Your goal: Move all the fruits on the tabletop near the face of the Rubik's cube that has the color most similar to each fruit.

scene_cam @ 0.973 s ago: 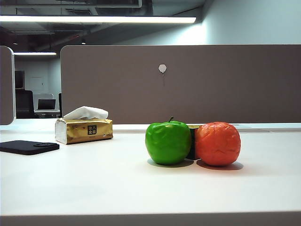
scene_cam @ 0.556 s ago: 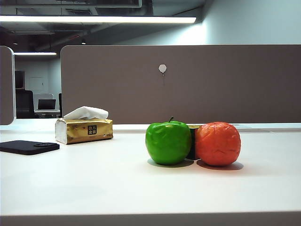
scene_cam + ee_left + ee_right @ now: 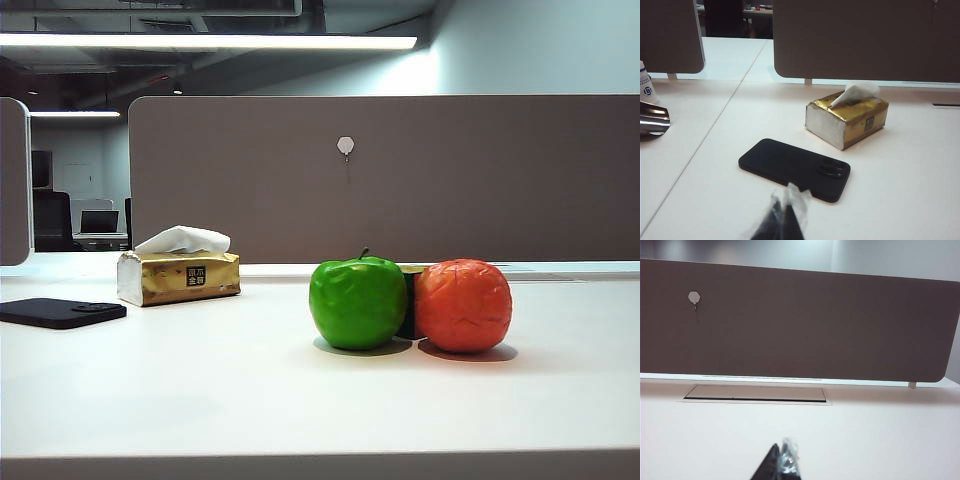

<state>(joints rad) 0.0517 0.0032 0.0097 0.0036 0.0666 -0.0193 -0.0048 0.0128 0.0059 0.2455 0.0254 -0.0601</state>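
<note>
On the white tabletop (image 3: 200,400) the green apple (image 3: 357,303) and the orange (image 3: 463,305) flank the Rubik's cube (image 3: 409,300), seemingly touching it, each presumably by its matching face; left gripper (image 3: 782,220) and right gripper (image 3: 780,465) hang apart with tips together, holding nothing.

brown partition (image 3: 400,180) | ceiling strip light (image 3: 210,41) | dim office behind

Small dark label on gold tissue box (image 3: 179,277), characters illegible.
</note>
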